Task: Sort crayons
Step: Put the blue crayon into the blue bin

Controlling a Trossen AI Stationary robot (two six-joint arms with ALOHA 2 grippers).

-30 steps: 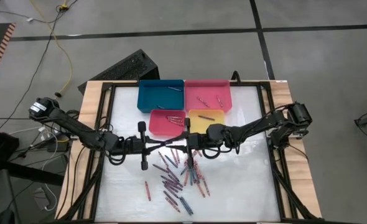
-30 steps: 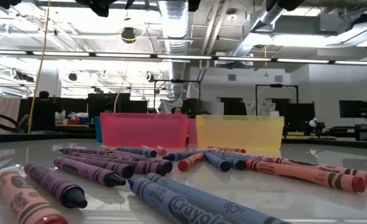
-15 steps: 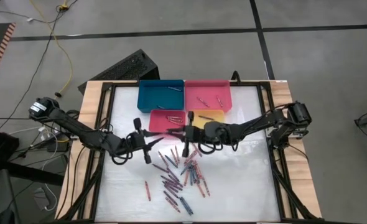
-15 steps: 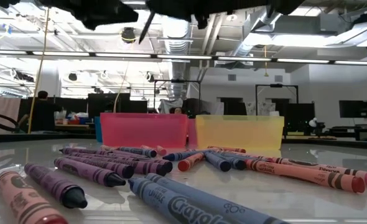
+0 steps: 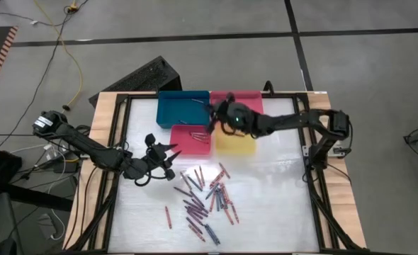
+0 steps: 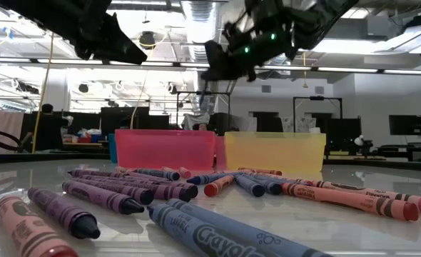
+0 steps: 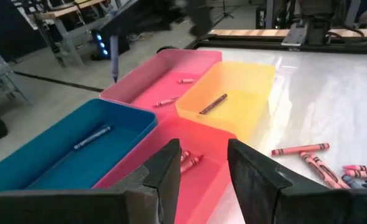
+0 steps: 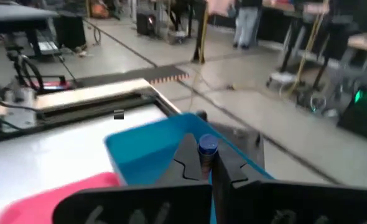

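Right gripper [image 5: 213, 117], raised above the seam between the blue tray [image 5: 183, 108] and the pink tray [image 5: 236, 108] at the table's 12 o'clock edge, is clamped on a blue crayon [image 8: 207, 151]. In the left wrist view this crayon [image 7: 114, 58] hangs with its long axis near vertical, tip down, over the pink tray's [image 7: 162, 78] outer rim. Left gripper [image 5: 164, 159], fingers parted and holding nothing, hovers at 9 o'clock of the crayon pile [image 5: 203, 197], beside the red tray [image 5: 191, 140]. The pile lies on the white table [image 5: 266, 198] toward 6 o'clock from the yellow tray [image 5: 235, 141], its sticks mostly running between 12 and 6 o'clock or slanted. One dark crayon [image 7: 213, 104] lies diagonally in the yellow tray [image 7: 233, 93]; another [image 7: 92, 137] lies in the blue tray [image 7: 53, 149].
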